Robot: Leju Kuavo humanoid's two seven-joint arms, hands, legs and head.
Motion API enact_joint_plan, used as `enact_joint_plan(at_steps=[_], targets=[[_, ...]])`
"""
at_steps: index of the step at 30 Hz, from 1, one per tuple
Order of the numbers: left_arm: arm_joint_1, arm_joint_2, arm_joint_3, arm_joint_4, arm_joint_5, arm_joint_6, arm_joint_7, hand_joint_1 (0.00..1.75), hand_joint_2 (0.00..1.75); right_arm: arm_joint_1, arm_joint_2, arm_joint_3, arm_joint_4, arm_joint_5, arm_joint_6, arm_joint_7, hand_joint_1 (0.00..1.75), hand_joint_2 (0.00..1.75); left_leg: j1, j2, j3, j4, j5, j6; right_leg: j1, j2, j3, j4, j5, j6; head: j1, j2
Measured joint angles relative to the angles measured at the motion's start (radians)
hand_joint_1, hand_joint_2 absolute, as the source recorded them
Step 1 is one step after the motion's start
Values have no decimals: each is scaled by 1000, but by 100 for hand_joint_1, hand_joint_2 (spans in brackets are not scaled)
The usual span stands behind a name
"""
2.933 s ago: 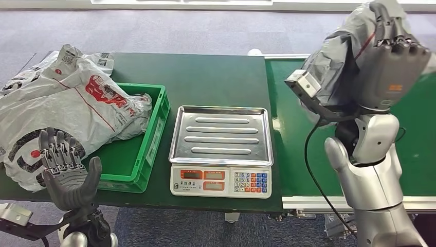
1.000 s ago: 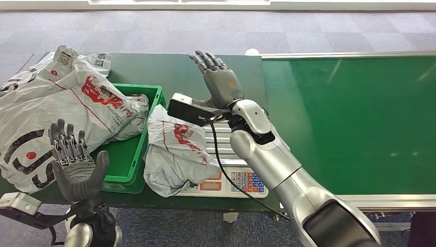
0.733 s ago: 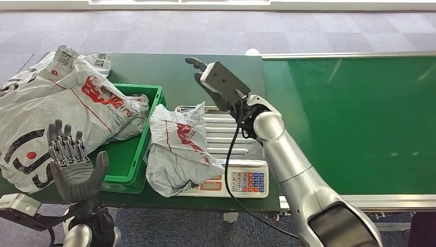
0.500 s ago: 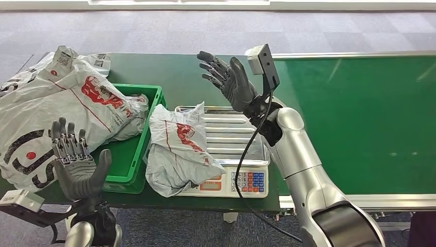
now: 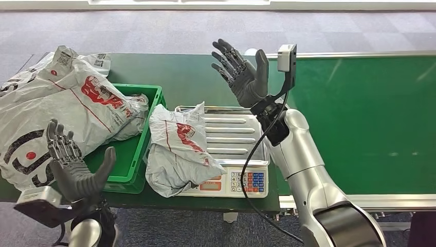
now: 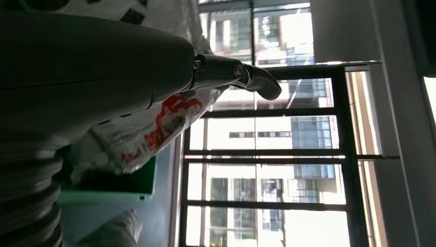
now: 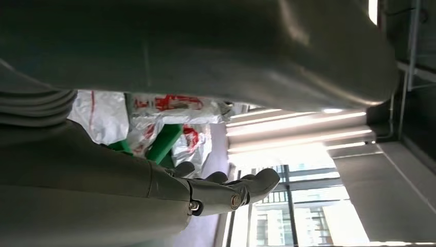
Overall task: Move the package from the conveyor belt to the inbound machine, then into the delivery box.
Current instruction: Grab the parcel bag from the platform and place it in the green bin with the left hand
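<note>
The crumpled grey plastic package with red print [image 5: 177, 152] lay slumped over the left edge of the steel weighing scale [image 5: 234, 136], spilling toward the green plastic crate [image 5: 145, 149] already heaped with grey parcels [image 5: 61, 108]. The right hand [image 5: 241, 77] hung above the scale's far side, fingers spread, holding nothing. The left hand [image 5: 74, 167] waited near the tabletop's [image 5: 180, 77] front edge, fingers apart too. I judged the package, half off the pan, might slide off, or a loose pinch would slip on the slack film.

package [image 5: 177, 152] on scale [image 5: 222, 152]; crate [image 5: 134, 146] left of it, conveyor belt [image 5: 360, 118] right.
</note>
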Motion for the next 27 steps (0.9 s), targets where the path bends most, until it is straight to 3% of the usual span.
enact_joint_plan(at_steps=[4,27], targets=[[-34,20,-10,35,-141,58,6,0,175,18,-1,0,-61,-46,-10,16,0,0,0,0,0,0,0,0,0,1,0,0,0,0,0,0],[-58,41,-16,79,-144,65,7,0,175,40,-6,0,-116,-51,-13,19,0,0,0,1,0,0,0,0,0,1,0,0,0,0,0,0]])
